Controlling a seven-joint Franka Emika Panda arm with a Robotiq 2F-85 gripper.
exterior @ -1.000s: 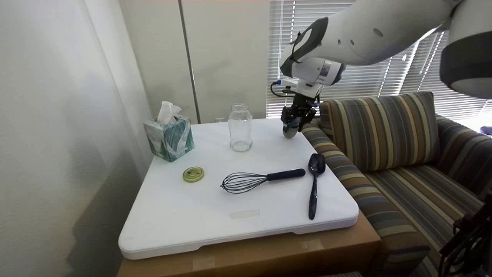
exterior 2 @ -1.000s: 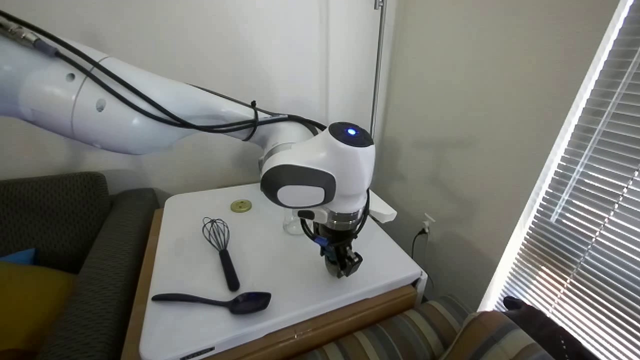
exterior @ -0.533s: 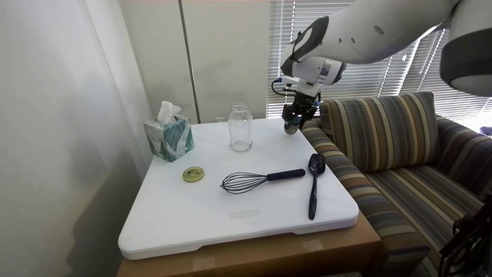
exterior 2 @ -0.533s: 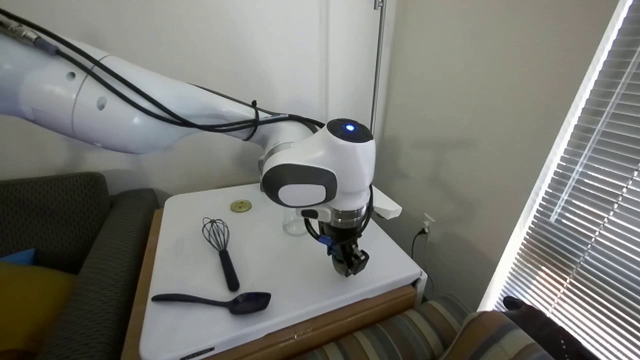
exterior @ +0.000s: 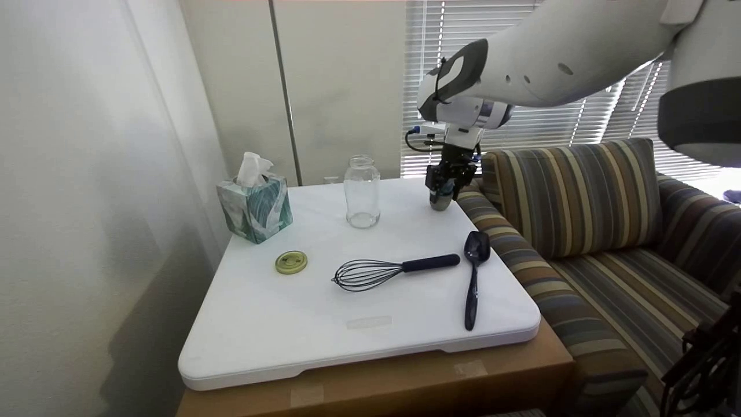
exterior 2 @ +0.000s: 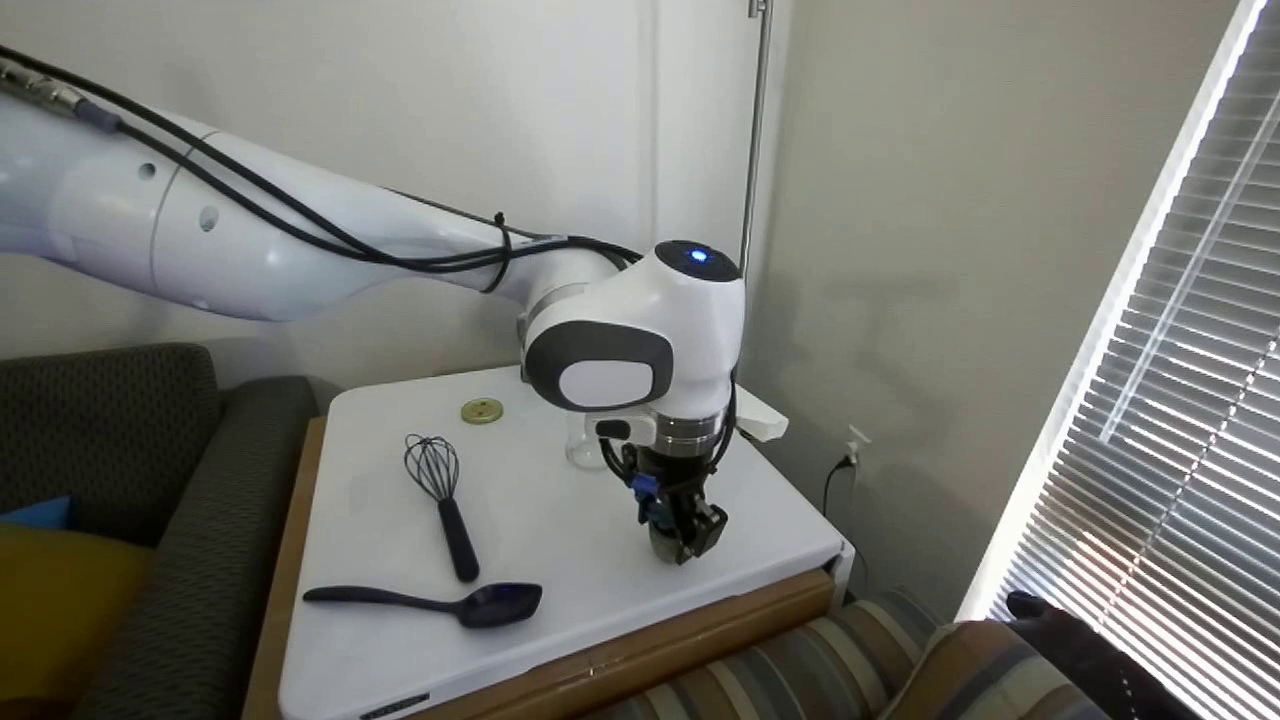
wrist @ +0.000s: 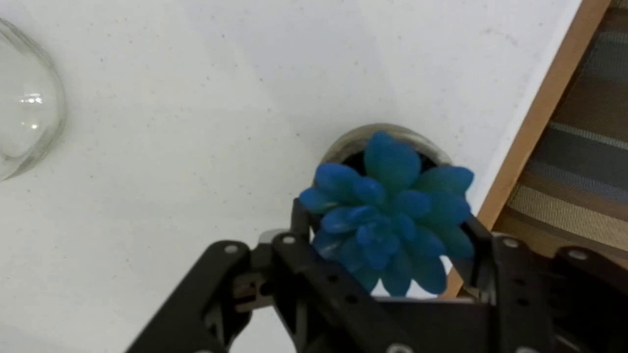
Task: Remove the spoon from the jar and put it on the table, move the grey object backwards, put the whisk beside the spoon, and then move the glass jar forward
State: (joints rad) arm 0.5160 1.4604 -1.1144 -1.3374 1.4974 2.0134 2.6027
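Observation:
The grey object, a squat pot topped by a blue succulent, sits between the fingers of my gripper, which is shut around it at the table's far edge. Its rounded base is at or just above the table; contact cannot be told. The glass jar stands upright and empty on the table, mostly hidden behind the arm in an exterior view. Lying flat are the black spoon and, beside it, the whisk, its handle end close to the spoon's head.
A teal tissue box stands by the wall, with a yellow-green lid lying in front of it. The striped sofa borders the table edge close to my gripper.
The gripper and the grey object have barely moved, shifting only slightly sideways at about the same height. Jar, spoon and whisk have stayed put.

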